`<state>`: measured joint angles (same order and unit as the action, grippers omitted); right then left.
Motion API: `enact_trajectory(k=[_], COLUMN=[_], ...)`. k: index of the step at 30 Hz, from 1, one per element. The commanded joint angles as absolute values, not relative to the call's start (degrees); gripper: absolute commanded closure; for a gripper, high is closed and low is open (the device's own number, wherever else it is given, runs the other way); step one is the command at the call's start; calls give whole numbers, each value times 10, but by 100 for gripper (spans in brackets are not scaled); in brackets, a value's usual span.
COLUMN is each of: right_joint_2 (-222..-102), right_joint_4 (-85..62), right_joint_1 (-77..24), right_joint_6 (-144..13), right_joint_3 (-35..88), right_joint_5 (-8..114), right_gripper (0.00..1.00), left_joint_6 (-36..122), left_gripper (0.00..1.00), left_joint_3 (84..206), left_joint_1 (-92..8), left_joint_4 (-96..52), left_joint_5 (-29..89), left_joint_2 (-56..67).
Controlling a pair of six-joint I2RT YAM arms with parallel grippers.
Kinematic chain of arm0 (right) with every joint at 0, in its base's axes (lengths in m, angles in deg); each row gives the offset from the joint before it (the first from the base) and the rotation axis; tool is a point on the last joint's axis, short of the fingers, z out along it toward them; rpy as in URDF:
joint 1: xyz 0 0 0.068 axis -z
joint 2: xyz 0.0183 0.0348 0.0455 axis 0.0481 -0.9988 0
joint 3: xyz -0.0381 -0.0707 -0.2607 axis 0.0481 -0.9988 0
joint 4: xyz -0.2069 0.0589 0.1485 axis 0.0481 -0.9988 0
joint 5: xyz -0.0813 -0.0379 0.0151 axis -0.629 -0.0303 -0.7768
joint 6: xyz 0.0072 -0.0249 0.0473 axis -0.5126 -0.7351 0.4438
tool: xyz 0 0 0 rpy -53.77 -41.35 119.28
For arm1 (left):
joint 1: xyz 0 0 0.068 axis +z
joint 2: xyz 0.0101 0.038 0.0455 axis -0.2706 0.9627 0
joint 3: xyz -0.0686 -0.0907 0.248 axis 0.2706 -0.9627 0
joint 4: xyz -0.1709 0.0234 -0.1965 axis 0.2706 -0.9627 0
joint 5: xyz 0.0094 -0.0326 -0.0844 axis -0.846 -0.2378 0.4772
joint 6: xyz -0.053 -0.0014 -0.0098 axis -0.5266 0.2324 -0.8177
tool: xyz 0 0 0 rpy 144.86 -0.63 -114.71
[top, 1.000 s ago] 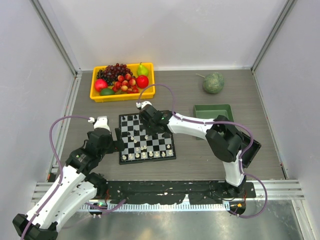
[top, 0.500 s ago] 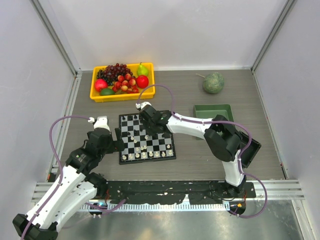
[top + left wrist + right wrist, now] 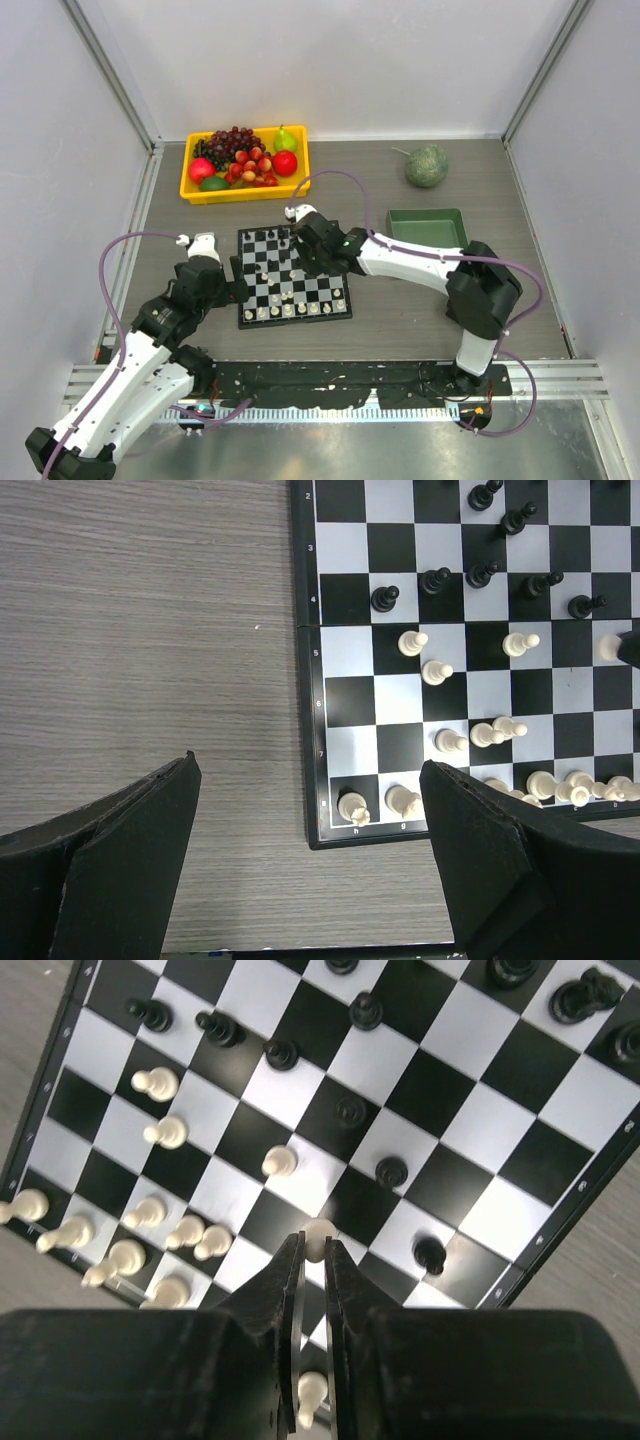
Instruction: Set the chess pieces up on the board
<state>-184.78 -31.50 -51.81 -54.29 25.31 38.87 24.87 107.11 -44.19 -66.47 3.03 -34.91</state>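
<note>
R claw (image 3: 314, 1245): jaws almost together, pinching the head of a cream pawn (image 3: 318, 1230) right at the tips, over the inner squares of the board (image 3: 303, 680). Can't tell if the pawn's base is touching its square or lifted off.

Around it: other cream pieces (image 3: 545, 783) sit mostly in the two rows at the board's near edge. The edge row looks close to filled, but the next row has gaps, w/ several pawns standing loose further in. Black pieces (image 3: 437, 579) run in a ragged diagonal across the middle rows, not lined up; a few more are at the far edge.

L claw (image 3: 310, 770): jaws wide, holding nothing, over the bench (image 3: 150, 630) just beside the board's left near corner.

Progress, my read: roughly halfway. All visible pieces are on the board, cream back row approx. done. Left to do: straighten the cream pawn row (this pawn incl.) and pull the black pawns back into one line.
</note>
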Motion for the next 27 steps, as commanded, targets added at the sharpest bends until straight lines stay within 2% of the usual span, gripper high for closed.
enact_trajectory(k=[1, 9, 27], right_joint_2=[-1781, -1747, -1750], right_joint_4=[-286, -277, -292], right_joint_1=[-530, -533, -538], right_joint_6=[-518, -496, -497], right_joint_3=[210, 141, 117], right_joint_5=[398, 397, 386], right_gripper=[90, 90, 89], left_joint_6=[239, 236, 234], left_gripper=[0, 0, 0], left_joint_3=[1071, 1069, 1070], left_joint_1=[-440, -440, -440], left_joint_4=[-655, -646, -645], left_joint_5=[26, 35, 36], left_joint_2=[-350, -346, -345])
